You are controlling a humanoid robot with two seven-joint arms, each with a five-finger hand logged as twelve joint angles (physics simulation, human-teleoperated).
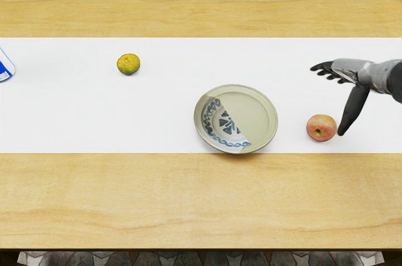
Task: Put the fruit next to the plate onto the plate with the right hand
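Observation:
A red-orange apple (321, 127) lies on the white runner just right of the plate (259, 110), a pale green dish with a blue pattern on its left half. My right hand (341, 87) comes in from the right edge, above and to the right of the apple. Its fingers are spread, the thumb pointing down beside the apple without touching it. The hand holds nothing. No left arm shows.
An orange-yellow citrus fruit (128, 64) sits far left on the runner. A blue and white object (5, 65) pokes in at the left edge. The white runner (94, 115) crosses a wooden table (188, 197).

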